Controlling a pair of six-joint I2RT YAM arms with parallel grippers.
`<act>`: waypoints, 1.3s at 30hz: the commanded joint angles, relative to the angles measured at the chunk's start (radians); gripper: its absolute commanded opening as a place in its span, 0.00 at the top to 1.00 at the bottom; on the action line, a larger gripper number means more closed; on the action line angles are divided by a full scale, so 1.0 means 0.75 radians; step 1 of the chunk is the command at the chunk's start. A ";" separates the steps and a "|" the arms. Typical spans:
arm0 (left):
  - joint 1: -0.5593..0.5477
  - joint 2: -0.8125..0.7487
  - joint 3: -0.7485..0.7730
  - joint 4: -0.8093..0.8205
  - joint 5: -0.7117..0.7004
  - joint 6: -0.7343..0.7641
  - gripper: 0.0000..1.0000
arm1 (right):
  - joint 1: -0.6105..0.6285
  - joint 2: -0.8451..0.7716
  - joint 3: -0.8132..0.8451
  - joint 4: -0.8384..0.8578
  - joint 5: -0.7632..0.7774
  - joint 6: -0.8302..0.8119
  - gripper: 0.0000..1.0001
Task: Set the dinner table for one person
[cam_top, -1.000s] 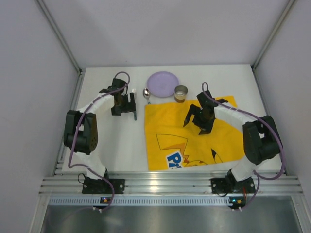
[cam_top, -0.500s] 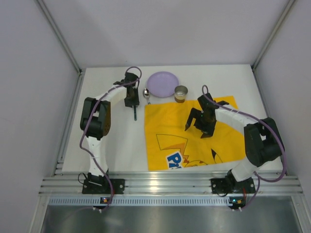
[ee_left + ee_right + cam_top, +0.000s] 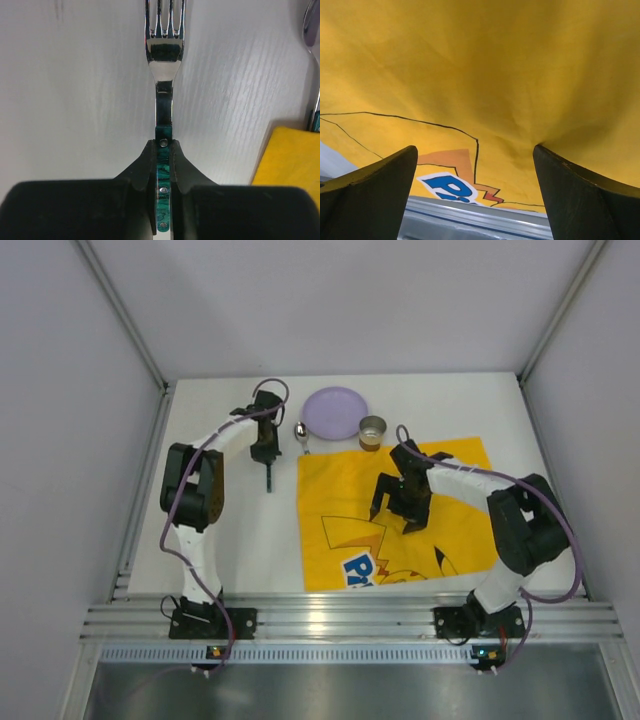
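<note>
Left gripper (image 3: 163,150): fork (image 3: 165,55) projects ahead of its tips; open dinner table (image 3: 75,90) left and ahead; spoon (image 3: 311,30) and yellow placemat (image 3: 292,160) edge near on right. Right gripper (image 3: 476,160): flat placemat under its spread fingers.

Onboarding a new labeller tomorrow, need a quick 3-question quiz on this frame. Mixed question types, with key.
1. Multiple choice: what is the left claw shut on?
A. a knife
B. a fork
C. a napkin

2. True or false: the right claw hangs open over the yellow placemat.

3. Fill in: beside the spoon, on the dinner table beyond the placemat, lies a purple ____.

Key
1. B
2. True
3. plate
</note>
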 commanded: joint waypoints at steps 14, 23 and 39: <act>-0.035 -0.696 -0.259 -0.100 0.137 -0.085 1.00 | 0.227 0.128 0.026 0.141 -0.085 0.117 0.00; -0.438 -0.766 -0.455 0.010 0.140 -0.175 1.00 | 0.225 -0.040 0.139 -0.091 0.123 0.023 0.00; -0.553 -0.490 -0.566 0.178 0.046 -0.271 1.00 | 0.149 -0.259 0.104 -0.186 0.209 0.011 0.00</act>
